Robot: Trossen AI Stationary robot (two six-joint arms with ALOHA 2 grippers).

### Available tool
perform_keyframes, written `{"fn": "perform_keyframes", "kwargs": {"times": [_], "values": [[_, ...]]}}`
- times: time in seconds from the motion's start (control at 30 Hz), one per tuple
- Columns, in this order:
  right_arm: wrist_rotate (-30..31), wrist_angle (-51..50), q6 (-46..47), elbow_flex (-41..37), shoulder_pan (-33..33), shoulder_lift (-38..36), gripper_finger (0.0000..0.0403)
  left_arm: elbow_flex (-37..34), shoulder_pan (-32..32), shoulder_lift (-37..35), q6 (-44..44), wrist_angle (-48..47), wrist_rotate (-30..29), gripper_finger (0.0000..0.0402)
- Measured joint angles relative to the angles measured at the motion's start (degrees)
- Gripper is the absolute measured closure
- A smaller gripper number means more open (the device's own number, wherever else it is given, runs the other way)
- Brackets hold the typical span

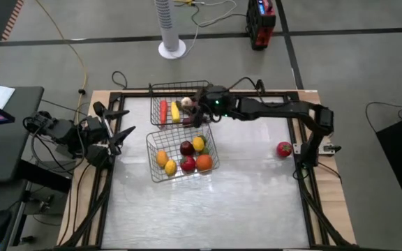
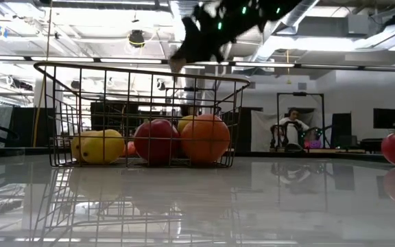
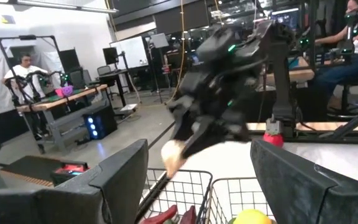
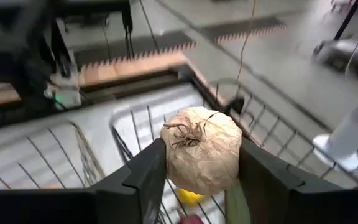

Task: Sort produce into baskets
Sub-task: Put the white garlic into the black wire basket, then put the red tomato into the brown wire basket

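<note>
Two wire baskets stand mid-table. The far basket [image 1: 179, 104] holds a red piece and a yellow piece of produce. The near basket [image 1: 182, 155] holds lemons, red apples and an orange [image 2: 204, 138]. My right gripper [image 4: 202, 182] reaches in from the right over the far basket, opening around a beige papery bulb [image 4: 202, 149]. A red fruit [image 1: 284, 148] rests on the table at the right. My left gripper [image 3: 213, 186] waits at the table's left edge, open, with nothing between its fingers. My right gripper has the bulb between its two fingers [image 4: 143, 177], and the bulb's dry root tuft faces the wrist camera. The fingers come from the table's right, slanting slightly down. The bulb [image 1: 185, 102] is lifted clear above the far basket.
A black frame [image 1: 306, 174] borders the table. A white fan stand [image 1: 171, 28] and a red device [image 1: 261, 21] sit on the floor beyond the far edge. A desk with equipment [image 1: 5, 132] is at the left. People sit at benches in the room beyond.
</note>
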Motion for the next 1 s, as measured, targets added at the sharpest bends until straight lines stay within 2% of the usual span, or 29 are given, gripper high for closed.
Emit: {"fn": "perform_keyframes", "kwargs": {"times": [0.17,0.23,0.37,0.43,0.57,0.73,0.83,1.0], "values": [[-7.47,-4.79,2.21,0.06,-4.63,1.91,0.0142,0.0,0.01,-0.02,1.97,0.29,-0.13,0.0129],[-9.75,-10.19,4.22,0.02,-6.15,1.44,0.0119,-0.01,0.0,0.0,2.82,0.57,-0.73,0.0129],[-9.71,-22.63,5.58,0.04,-8.14,-1.33,0.0091,0.01,0.02,0.0,3.57,0.87,-1.66,0.0129],[-7.14,-29.41,6.96,0.3,-8.6,-3.55,0.0089,0.01,0.01,-0.01,3.54,0.91,-1.67,0.0129],[-1.32,-50.4,11.79,0.11,-8.54,-7.09,0.009,0.0,0.0,-0.02,2.86,0.94,-1.5,0.0129],[0.2,-75.81,19.52,0.08,-7.54,-9.24,0.0091,-0.01,0.02,-0.02,1.64,0.92,-1.15,0.0129],[0.33,-83.44,23.71,-1.6,-5.48,-9.25,0.0091,0.01,0.02,-0.02,0.91,0.92,-1.13,0.0129],[0.29,-89.18,27.12,-6.97,-3.12,-9.23,0.0091,-0.01,0.0,0.0,0.86,0.85,-1.11,0.0129]]}}
